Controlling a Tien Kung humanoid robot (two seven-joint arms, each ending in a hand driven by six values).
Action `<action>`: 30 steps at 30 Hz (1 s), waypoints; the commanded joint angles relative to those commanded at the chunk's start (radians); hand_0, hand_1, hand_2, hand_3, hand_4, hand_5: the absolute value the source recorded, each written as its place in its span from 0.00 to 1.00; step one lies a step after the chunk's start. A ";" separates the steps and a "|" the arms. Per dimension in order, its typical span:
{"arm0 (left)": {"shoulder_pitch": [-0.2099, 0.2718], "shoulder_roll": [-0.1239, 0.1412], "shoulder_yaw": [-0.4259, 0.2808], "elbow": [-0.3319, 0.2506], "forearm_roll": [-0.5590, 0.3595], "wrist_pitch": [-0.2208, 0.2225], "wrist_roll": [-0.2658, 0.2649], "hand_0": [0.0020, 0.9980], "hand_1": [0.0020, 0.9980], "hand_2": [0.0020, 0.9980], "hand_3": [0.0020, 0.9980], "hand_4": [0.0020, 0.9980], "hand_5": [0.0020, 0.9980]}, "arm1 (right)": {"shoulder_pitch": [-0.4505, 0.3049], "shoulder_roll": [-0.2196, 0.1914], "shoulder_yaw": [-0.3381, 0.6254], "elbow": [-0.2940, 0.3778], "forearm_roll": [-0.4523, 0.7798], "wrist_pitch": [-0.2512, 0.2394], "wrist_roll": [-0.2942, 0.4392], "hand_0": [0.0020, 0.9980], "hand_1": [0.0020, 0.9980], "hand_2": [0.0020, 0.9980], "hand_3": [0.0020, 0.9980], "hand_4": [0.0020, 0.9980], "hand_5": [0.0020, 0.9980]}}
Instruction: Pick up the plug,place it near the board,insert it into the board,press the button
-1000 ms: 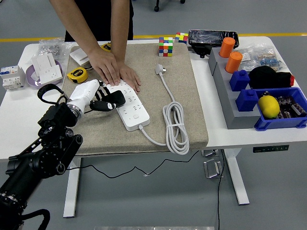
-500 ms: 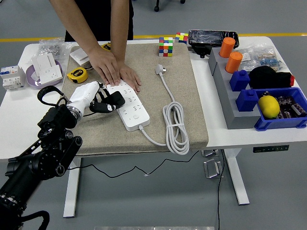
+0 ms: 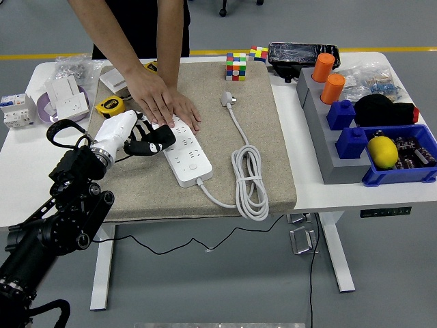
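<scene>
Head view showed the left hand [image 3: 141, 141] at the board's [image 3: 183, 148] left edge, fingers curled loosely with a black plug in their grasp. A person's hands [image 3: 164, 104] pressed flat on the board's far end. The white plug [image 3: 227, 100] lay on the mat [image 3: 259, 143], apart from the board, its cord [image 3: 247, 181] coiled nearby.

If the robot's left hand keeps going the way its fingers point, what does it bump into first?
Probably the white power strip: the left robot hand points right, its fingertips at the strip's near edge, just below the person's hands. Height above it is unclear.
</scene>
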 joint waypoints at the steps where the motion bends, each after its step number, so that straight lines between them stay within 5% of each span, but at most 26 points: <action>1: 0.001 0.000 -0.005 -0.007 0.000 -0.001 0.000 0.43 0.29 0.34 0.43 0.57 0.14 | 0.000 0.000 0.000 0.000 0.000 0.000 0.000 0.88 0.83 0.81 0.83 1.00 1.00; 13: 0.037 0.036 -0.085 -0.093 0.000 -0.002 0.001 0.43 0.30 0.33 0.43 0.57 0.16 | -0.003 0.002 0.013 -0.001 -0.002 -0.001 0.000 0.88 0.83 0.81 0.83 1.00 1.00; 19: 0.077 0.059 -0.120 -0.066 0.000 0.004 -0.004 0.43 0.31 0.34 0.43 0.58 0.17 | -0.007 0.004 0.015 -0.002 -0.002 0.000 0.000 0.88 0.83 0.81 0.83 1.00 1.00; 30: 0.115 0.055 -0.149 -0.039 0.000 -0.010 -0.008 0.43 0.32 0.34 0.43 0.59 0.17 | -0.003 0.004 0.015 -0.001 -0.003 -0.001 0.000 0.88 0.83 0.81 0.83 1.00 1.00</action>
